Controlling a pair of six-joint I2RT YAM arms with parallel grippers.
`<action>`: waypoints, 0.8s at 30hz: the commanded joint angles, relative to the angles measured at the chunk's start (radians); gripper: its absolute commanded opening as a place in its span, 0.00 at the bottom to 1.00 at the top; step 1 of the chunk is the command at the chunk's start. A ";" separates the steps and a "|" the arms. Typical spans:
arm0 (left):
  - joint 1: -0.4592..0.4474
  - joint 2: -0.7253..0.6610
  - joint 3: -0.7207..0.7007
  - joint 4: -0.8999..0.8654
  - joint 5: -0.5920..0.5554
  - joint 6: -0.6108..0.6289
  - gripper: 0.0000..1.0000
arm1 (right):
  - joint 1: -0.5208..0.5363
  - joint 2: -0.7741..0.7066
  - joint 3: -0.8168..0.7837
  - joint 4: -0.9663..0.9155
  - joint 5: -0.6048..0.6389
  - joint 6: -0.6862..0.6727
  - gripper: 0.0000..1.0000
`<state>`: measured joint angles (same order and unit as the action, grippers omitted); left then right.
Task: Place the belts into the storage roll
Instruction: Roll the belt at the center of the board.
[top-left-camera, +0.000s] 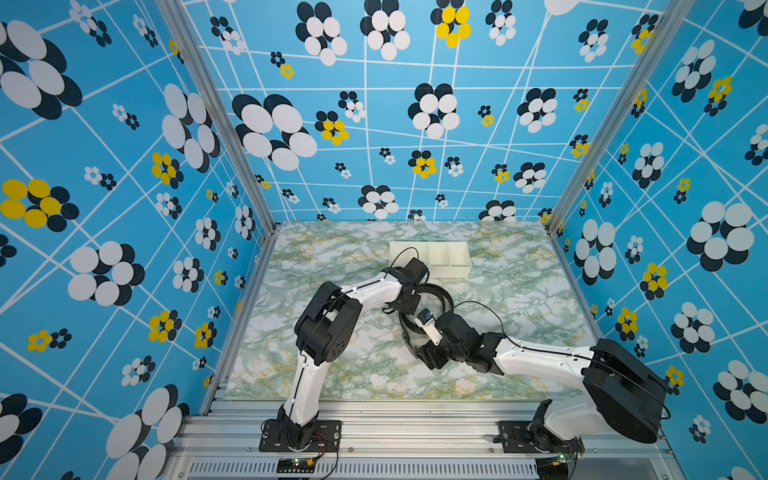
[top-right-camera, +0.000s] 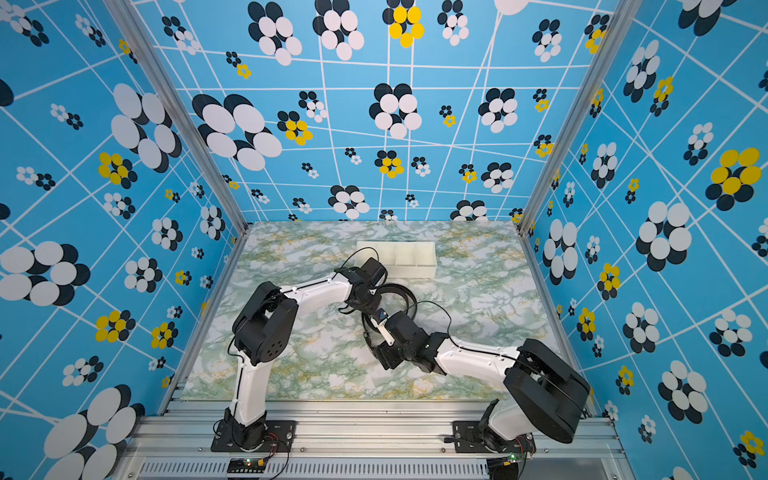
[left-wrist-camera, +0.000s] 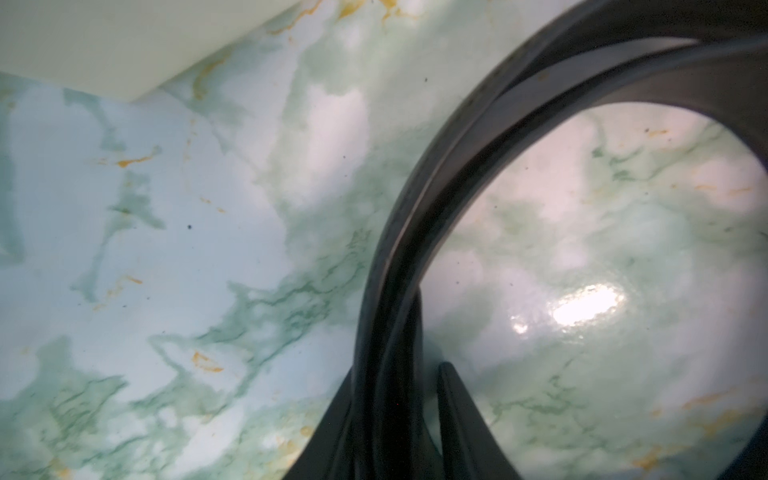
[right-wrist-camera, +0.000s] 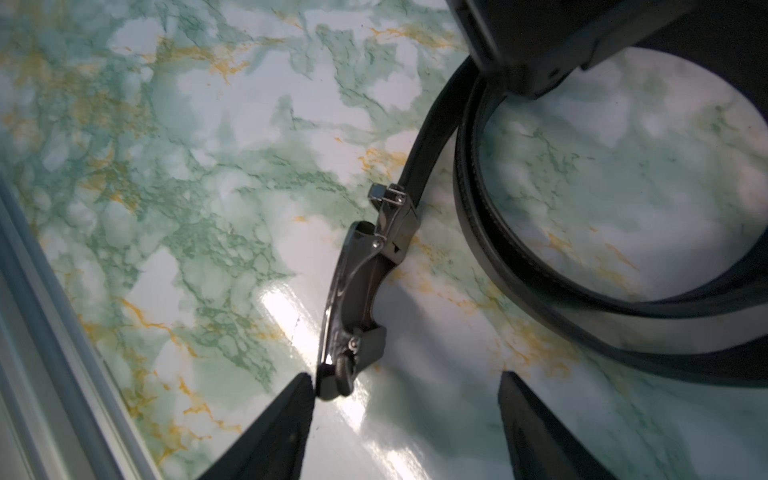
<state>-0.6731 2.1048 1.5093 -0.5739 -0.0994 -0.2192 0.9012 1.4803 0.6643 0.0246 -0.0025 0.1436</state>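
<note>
**Belt coiled on the worktop, outside the storage roll**

The green-and-white marbled worktop (top-left-camera: 332, 374) carries everything. Toward its far edge sits the white storage roll (top-left-camera: 453, 270), its dividers showing in both top views and its left end partly covered by the left arm. The black belt (top-left-camera: 446, 296) is not in it: it stands on edge in a loose coil on the worktop, on the near side of the storage roll, close to it but apart from it, between the two arms.

The left end effector (left-wrist-camera: 395, 374) is clenched on the belt (left-wrist-camera: 399, 249), with the overlapping layers of strap running up between its two fingers. The right end effector (right-wrist-camera: 405, 376) is released, its fingers spread wide and low over the worktop, gripping nothing. The belt's dark metal buckle (right-wrist-camera: 357, 299) lies on the surface outside the coil (right-wrist-camera: 471, 199), its end just against the tip of one right finger
</note>
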 joint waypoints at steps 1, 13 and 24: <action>0.006 0.051 0.009 -0.080 0.048 -0.011 0.33 | 0.007 0.038 0.037 0.053 0.022 -0.040 0.73; 0.017 0.076 0.021 -0.073 0.089 -0.030 0.33 | 0.008 0.123 0.073 0.122 -0.030 -0.012 0.53; 0.037 0.095 0.051 -0.090 0.118 -0.046 0.34 | 0.018 0.177 0.086 0.133 -0.005 0.020 0.32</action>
<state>-0.6434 2.1307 1.5562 -0.6086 -0.0143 -0.2516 0.9092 1.6501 0.7315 0.1417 -0.0299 0.1520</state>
